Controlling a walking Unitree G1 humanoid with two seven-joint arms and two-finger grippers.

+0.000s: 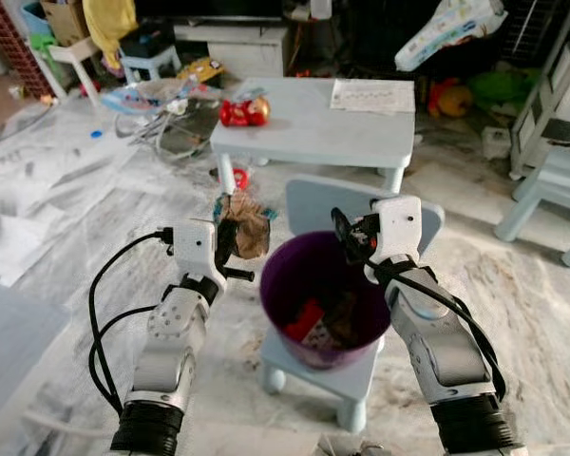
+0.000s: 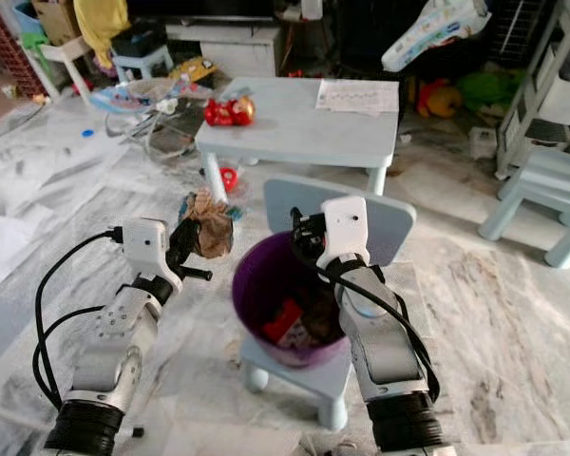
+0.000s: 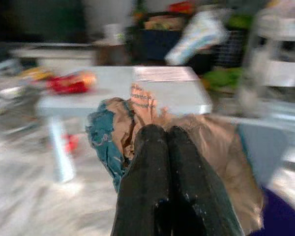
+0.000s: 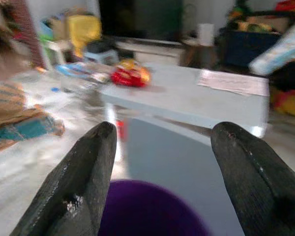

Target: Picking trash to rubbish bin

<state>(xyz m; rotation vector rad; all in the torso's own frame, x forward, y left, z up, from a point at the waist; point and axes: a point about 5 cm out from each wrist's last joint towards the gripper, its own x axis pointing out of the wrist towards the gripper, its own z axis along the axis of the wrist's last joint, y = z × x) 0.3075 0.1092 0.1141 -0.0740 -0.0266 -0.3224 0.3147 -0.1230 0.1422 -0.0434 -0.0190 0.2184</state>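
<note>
The left tool was clamped on a crumpled wrapper just beside the purple bin, light, soft and springy-looking, best pinched mid-wad, while the right tool stood apart above the rim.

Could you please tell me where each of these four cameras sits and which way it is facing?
Left eye view: on the head, looking forward and down at the purple bin on a small blue chair; both silver arms show.
Right eye view: its stereo twin, same scene slightly shifted.
Left wrist view: along the left end effector, shut on crumpled brown trash.
Right wrist view: along the open right end effector, above the bin.
Shared: every view shows the blue table with its red packet.
</note>
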